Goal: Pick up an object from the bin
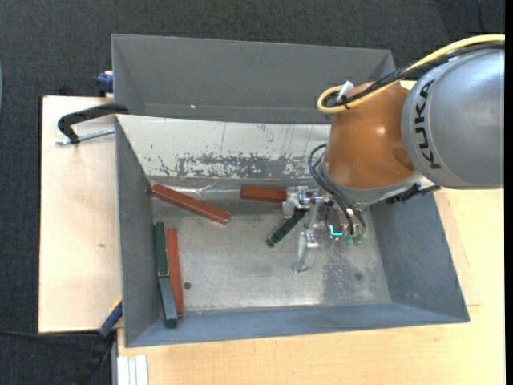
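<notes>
Camera view, left to right: a dark green bar (163,279) and a red bar (174,275) lie along the bin's (413,255) left wall, with two red-brown bars (192,204) near the back. Mid-floor, a dark green stick (280,233) lies just beside the end effector (304,251), whose opening I cannot tell. The stick looks light, stiff and narrow; grip across its middle.

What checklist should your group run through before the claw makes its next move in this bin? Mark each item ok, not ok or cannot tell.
1. The claw sits inside the bin walls: ok.
2. A thing is close by: the dark green stick lies right beside the claw: ok.
3. Stick already held: cannot tell.
4. The short red bar by the back wall is clear of the stick: cannot tell.
5. The long red bar, left of the stick, lies apart from it: ok.
6. The green and red bars along the left wall are well away: ok.
</notes>
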Controlling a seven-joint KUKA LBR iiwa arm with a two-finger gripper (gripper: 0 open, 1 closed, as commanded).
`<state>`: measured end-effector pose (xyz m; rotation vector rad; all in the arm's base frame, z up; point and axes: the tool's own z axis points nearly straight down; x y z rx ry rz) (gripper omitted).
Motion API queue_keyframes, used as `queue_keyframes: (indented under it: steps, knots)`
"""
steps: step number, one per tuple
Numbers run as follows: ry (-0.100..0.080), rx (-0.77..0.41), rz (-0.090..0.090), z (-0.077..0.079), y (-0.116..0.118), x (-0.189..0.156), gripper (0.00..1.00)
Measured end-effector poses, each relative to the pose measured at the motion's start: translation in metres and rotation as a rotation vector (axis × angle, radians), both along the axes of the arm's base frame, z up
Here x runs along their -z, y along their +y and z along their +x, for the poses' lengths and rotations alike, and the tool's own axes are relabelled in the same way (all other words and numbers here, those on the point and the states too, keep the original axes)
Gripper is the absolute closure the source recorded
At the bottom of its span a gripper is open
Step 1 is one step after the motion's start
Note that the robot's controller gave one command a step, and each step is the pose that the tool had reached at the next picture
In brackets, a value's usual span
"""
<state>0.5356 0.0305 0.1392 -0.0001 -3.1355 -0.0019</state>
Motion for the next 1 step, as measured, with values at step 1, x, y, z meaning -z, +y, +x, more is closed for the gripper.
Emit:
queue_keyframes:
  steps: [1]
  knots:
    - [-0.006,0.001,0.0,0.0013,-0.0001,-0.0033,0.0]
